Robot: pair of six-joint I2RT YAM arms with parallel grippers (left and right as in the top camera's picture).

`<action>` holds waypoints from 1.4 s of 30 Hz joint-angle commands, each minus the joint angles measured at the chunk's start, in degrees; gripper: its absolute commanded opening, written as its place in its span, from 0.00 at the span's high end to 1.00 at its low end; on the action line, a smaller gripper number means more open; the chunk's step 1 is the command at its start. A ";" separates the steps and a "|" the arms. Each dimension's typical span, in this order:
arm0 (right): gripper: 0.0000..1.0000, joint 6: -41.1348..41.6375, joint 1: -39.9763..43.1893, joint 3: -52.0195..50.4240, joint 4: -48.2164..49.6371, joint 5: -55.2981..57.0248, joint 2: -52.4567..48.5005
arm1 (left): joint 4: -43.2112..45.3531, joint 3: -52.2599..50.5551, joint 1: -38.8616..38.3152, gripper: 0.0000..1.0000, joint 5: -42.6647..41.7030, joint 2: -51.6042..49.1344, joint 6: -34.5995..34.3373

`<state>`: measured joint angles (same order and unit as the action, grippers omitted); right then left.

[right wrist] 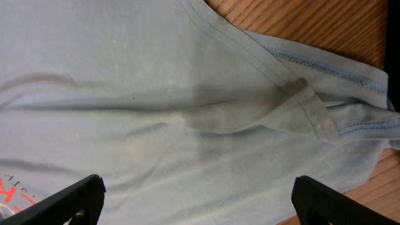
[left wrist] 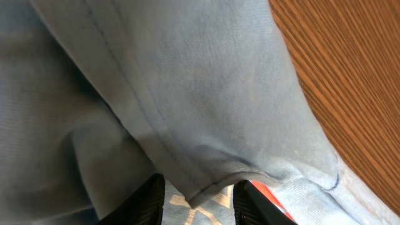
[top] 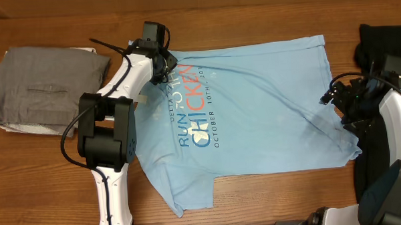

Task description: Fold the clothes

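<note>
The clothes (top: 254, 110), one light blue T-shirt, lie spread across the wooden table with the blue-and-red print facing up. My left gripper (top: 167, 65) is low over the shirt's upper left part, by the print's top. In the left wrist view a hemmed fold of the shirt (left wrist: 212, 112) hangs between the jaws of the left gripper (left wrist: 199, 203), which stand apart with gaps on both sides of the fold. My right gripper (top: 332, 100) hovers at the shirt's right edge. In its own view the right gripper (right wrist: 199, 200) is wide open over flat cloth (right wrist: 156, 94), holding nothing.
A folded grey garment (top: 46, 91) lies at the left of the table. A black object (top: 385, 42) sits at the far right, behind the right arm. Bare wooden tabletop (top: 270, 203) shows along the front.
</note>
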<state>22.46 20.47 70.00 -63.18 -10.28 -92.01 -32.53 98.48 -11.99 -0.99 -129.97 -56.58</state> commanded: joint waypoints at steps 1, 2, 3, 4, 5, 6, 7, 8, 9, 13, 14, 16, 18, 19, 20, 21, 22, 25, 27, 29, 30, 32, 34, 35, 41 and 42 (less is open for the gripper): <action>0.00 0.07 -0.04 -0.15 0.15 -0.28 0.33 | -0.02 -0.55 0.09 0.63 1.64 0.85 1.29; 0.00 0.07 -0.04 -0.15 0.15 -0.28 0.33 | 0.02 -0.55 0.09 0.66 1.64 0.85 1.29; 0.00 0.09 -0.04 -0.15 0.13 -0.31 0.33 | 0.02 -0.55 0.09 0.71 1.64 0.85 1.29; 0.00 0.09 -0.04 -0.15 0.15 -0.28 0.33 | 0.02 -0.55 0.09 0.76 1.64 0.85 1.29; 0.00 0.09 -0.04 -0.15 0.15 -0.31 0.33 | 0.04 -0.55 0.09 0.82 1.64 0.85 1.29; 0.00 0.07 -0.04 -0.15 0.15 -0.31 0.33 | 0.09 -0.55 0.09 0.88 1.64 0.85 1.29; 0.00 0.07 -0.04 -0.15 0.15 -0.31 0.33 | 0.26 -0.55 0.09 0.91 1.62 0.85 1.31; 0.00 0.09 -0.04 -0.15 0.15 -0.28 0.33 | 0.44 -0.55 0.09 0.93 1.62 0.85 1.31; 0.00 0.09 -0.04 -0.15 0.15 -0.31 0.33 | 0.66 -0.55 0.09 0.96 1.62 0.85 1.33; 0.00 0.09 -0.04 -0.15 0.15 -0.31 0.33 | 3.23 -0.02 0.09 0.96 1.18 0.87 6.43; 0.00 0.07 -0.04 -0.15 0.15 -0.31 0.33 | 3.21 0.48 0.09 0.96 1.20 0.90 7.58; 0.00 0.09 -0.04 -0.15 0.13 -0.28 0.33 | 3.13 1.57 0.09 0.96 1.20 0.90 10.21; 0.00 0.07 -0.04 -0.15 0.15 -0.31 0.33 | 2.29 2.47 0.09 0.96 1.01 0.90 10.91; 0.00 0.07 -0.04 -0.15 0.15 -0.31 0.33 | 2.14 2.51 0.09 0.93 0.63 0.90 10.88; 0.00 0.09 -0.04 -0.15 0.15 -0.31 0.33 | 2.08 2.51 0.09 0.83 0.15 0.90 10.88; 0.00 0.07 -0.04 -0.15 0.15 -0.28 0.33 | 1.88 2.51 0.09 0.74 -0.17 0.90 10.75; 0.00 0.07 -0.04 -0.15 0.15 -0.31 0.33 | 1.46 2.51 0.09 0.70 -0.15 0.90 10.71; 0.00 0.09 -0.04 -0.15 0.15 -0.31 0.33 | 1.16 2.51 0.09 0.65 -0.07 0.90 10.73; 0.00 0.09 -0.04 -0.15 0.15 -0.28 0.33 | 0.72 2.51 0.09 0.65 -0.04 0.90 10.73; 0.00 0.09 -0.04 -0.15 0.15 -0.28 0.33 | 0.09 2.51 0.09 0.67 0.09 0.90 10.73; 0.00 0.07 -0.04 -0.15 0.15 -0.28 0.33 | -0.24 2.49 0.09 0.67 0.35 0.90 10.71; 0.00 0.07 -0.04 -0.15 0.15 -0.28 0.33 | -0.59 2.49 0.09 0.67 0.39 0.90 10.73; 0.00 0.09 -0.04 -0.15 0.15 -0.31 0.33 | -0.66 2.49 0.09 0.67 0.37 0.90 10.71; 0.00 0.07 -0.04 -0.15 0.15 -0.31 0.33 | -0.63 2.49 0.09 0.68 0.37 0.90 10.71; 0.00 0.09 -0.04 -0.15 0.15 -0.31 0.33 | -0.61 2.49 0.13 0.72 0.35 0.87 5.25; 0.00 0.07 -0.04 -0.15 0.15 -0.28 0.33 | -0.61 2.49 0.13 0.78 0.33 0.87 4.74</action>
<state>22.46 20.49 70.00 -63.16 -10.28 -92.01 -33.10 99.55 -11.99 -1.02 -129.97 -48.45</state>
